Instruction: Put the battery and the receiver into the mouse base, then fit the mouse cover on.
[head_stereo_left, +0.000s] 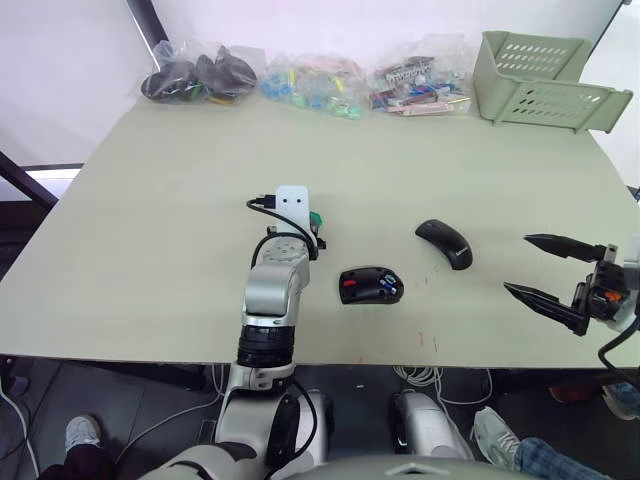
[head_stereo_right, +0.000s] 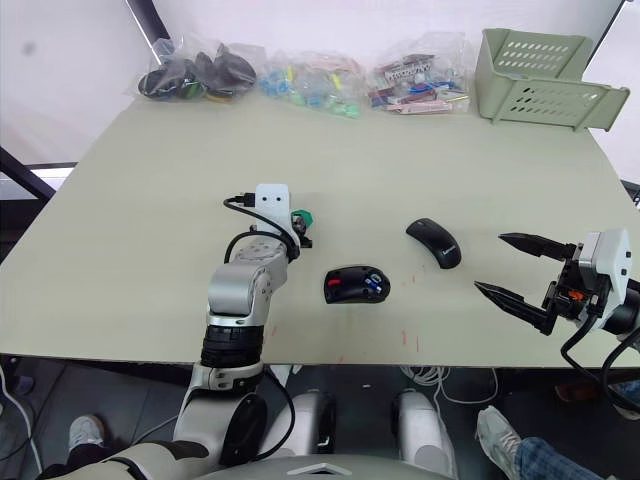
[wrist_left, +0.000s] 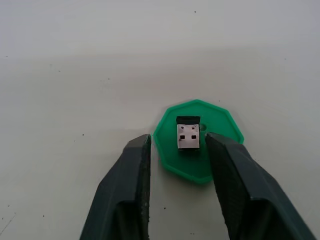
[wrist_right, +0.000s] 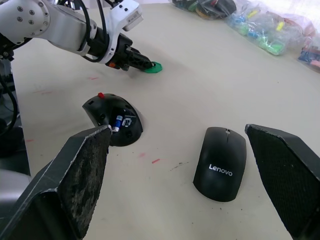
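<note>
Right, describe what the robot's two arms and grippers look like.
The left arm is silver metal with a black ribbed joint, black cables looping to a white wrist block. The left gripper has dark, tapering jaws. The right gripper has long pointed black jaws, with orange detail and a white housing at the wrist.

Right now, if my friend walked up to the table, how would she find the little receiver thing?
Start at the table and find the left gripper near its middle. Just ahead of its fingers lies a flat green disc, and the receiver sits on top of it. It is a tiny silver-and-black plug, far smaller than the mouse base or the mouse cover nearby.
</note>
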